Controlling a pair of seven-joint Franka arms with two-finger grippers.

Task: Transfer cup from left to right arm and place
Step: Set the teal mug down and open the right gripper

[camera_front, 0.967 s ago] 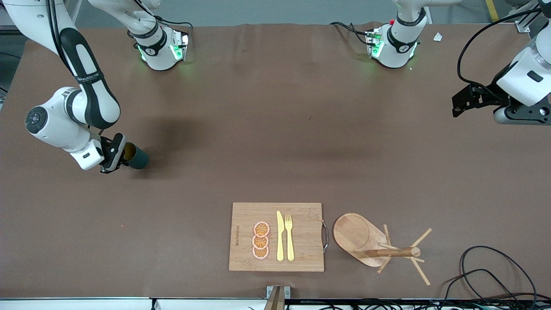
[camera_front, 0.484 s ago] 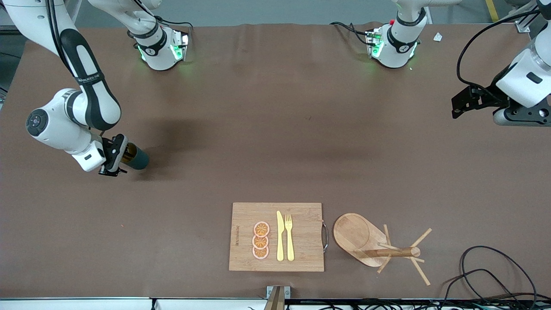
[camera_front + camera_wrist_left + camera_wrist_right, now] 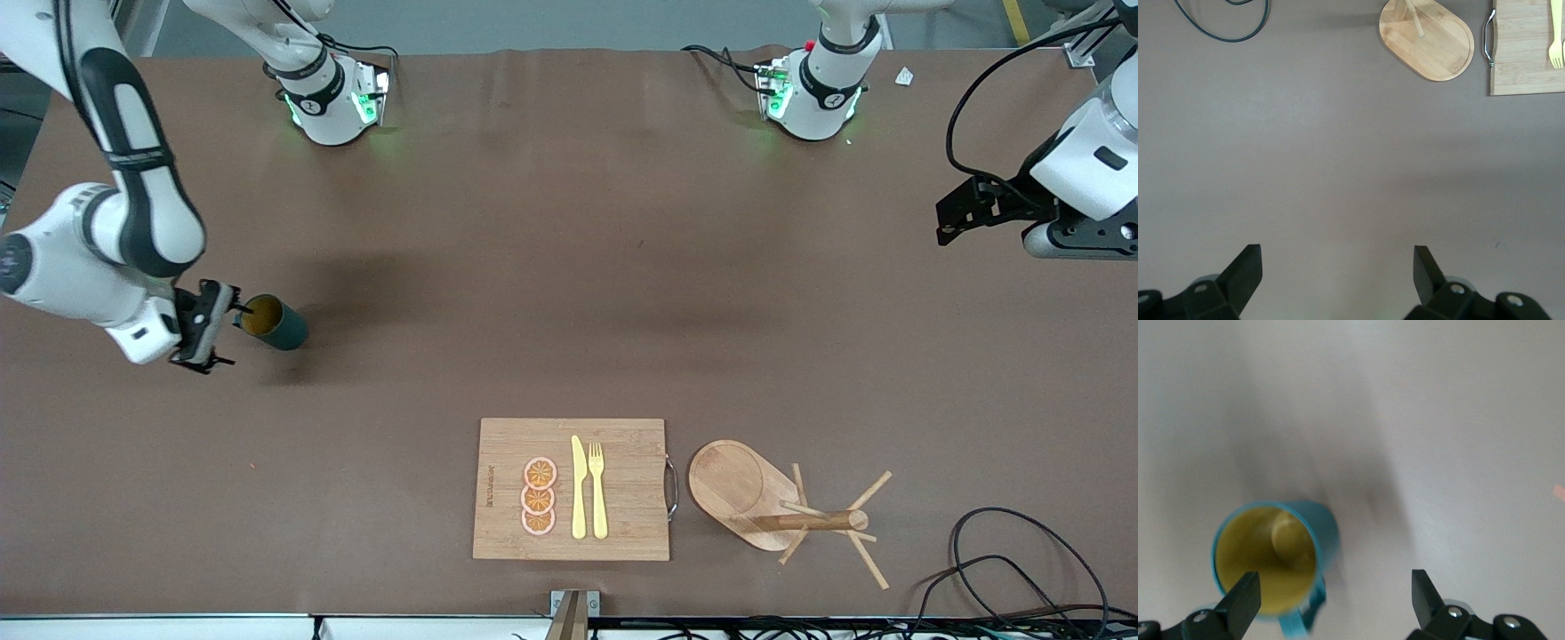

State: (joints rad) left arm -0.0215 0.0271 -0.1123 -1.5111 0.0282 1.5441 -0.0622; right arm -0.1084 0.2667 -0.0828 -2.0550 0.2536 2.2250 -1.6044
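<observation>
- Right end effector (image 3: 216, 331) is sitting at the right arm's end of the table (image 3: 569, 267), fingers spread apart and holding nothing; the right wrist view is confirming both fingertips (image 3: 1245, 597) wide, with the cup's rim just at one of them.
- Cup (image 3: 271, 323) is standing upright on the table just beside that end effector, tan-gold inside showing, handle (image 3: 1301, 620) pointing toward the wrist camera.
- Step in hand, by my read: release and retreat. Doing it well means pulling straight back and up, keeping the near finger off the rim and handle so the cup is not getting nudged or tipped.
- Cutting board (image 3: 571, 489) with orange slices (image 3: 539, 496), knife (image 3: 579, 487) and fork (image 3: 597, 489), then the wooden mug rack (image 3: 782, 508), are lying nearer to the front camera, well apart from the cup.
- Left end effector (image 3: 956, 212) is waiting over the left arm's end of the table, fingers apart, empty.
- Versus a second ago: the right end effector was clamped on the cup; now it is open and backing away toward the table edge, and the cup is staying put. Left arm is unchanged.
</observation>
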